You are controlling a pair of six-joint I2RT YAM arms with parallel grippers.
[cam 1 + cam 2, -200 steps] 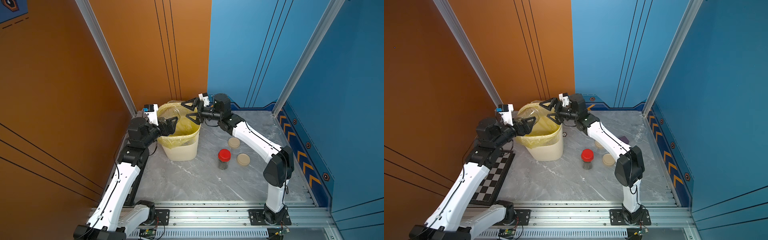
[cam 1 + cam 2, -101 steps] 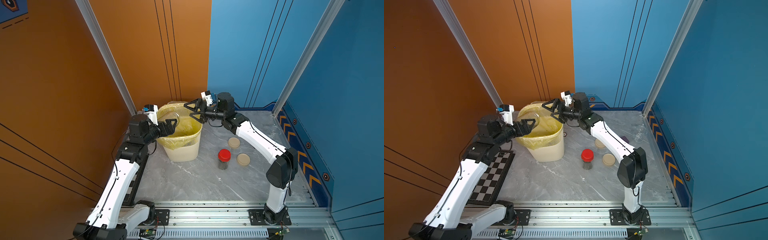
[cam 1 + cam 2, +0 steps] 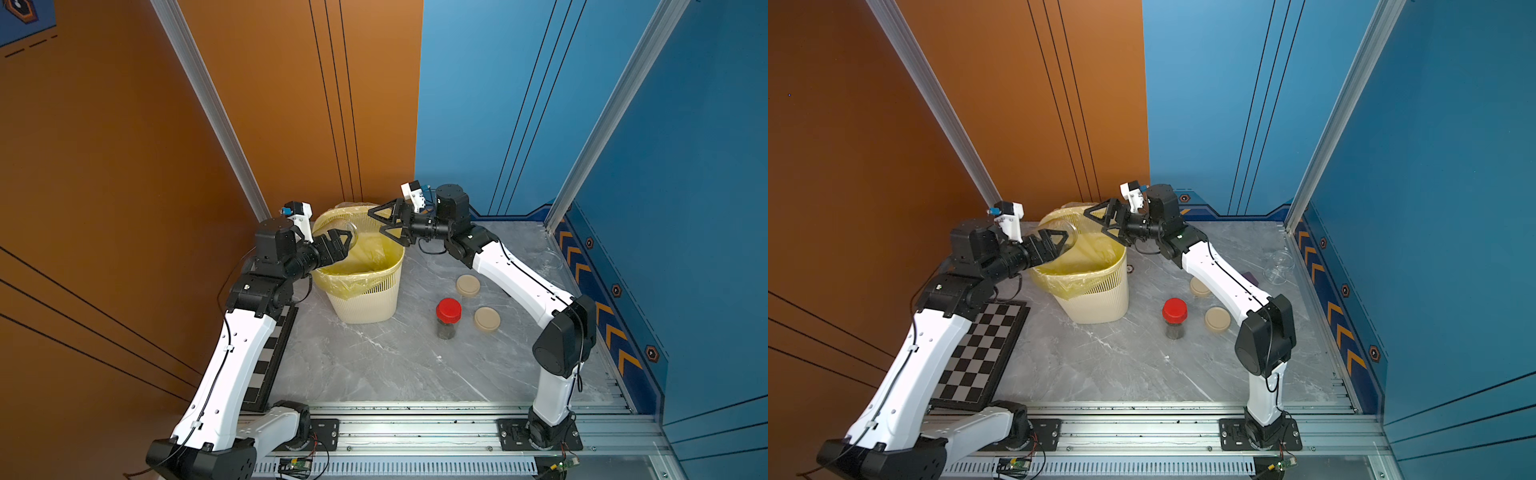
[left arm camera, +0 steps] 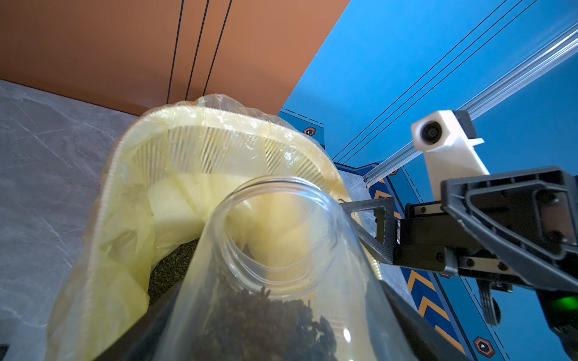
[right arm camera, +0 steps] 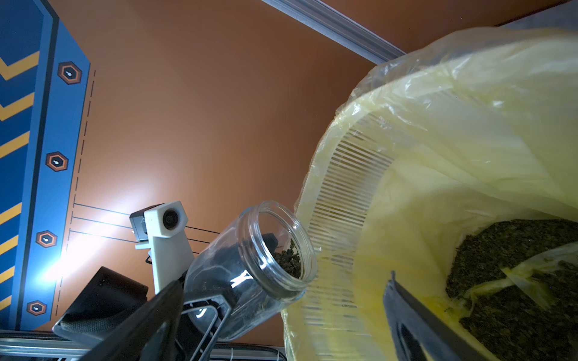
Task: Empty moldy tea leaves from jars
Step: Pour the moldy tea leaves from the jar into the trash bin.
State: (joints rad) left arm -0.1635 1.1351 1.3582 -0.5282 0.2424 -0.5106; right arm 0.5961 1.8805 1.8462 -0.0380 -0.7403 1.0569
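My left gripper (image 3: 338, 242) is shut on a clear glass jar (image 3: 348, 231) without a lid, tipped mouth-first over the left rim of the cream bin (image 3: 365, 307). In the left wrist view dark tea leaves (image 4: 266, 322) lie inside the jar (image 4: 275, 247), short of its mouth. The right wrist view shows the same jar (image 5: 250, 265) with leaves (image 5: 289, 261) near its neck, and more tea leaves (image 5: 516, 281) in the yellow bag. My right gripper (image 3: 380, 222) hangs open and empty over the bin's far rim. A red-lidded jar (image 3: 448, 318) holding dark leaves stands on the table.
Two beige lids (image 3: 468, 285) (image 3: 486, 319) lie flat beside the red-lidded jar. An empty clear jar (image 3: 1278, 266) stands by the right wall. A checkerboard (image 3: 976, 353) lies at the table's left edge. Orange and blue walls close in the back and sides.
Both arms have shifted only slightly. The left gripper keeps the jar tipped over the bin's rim, and the right gripper stays open beside it.
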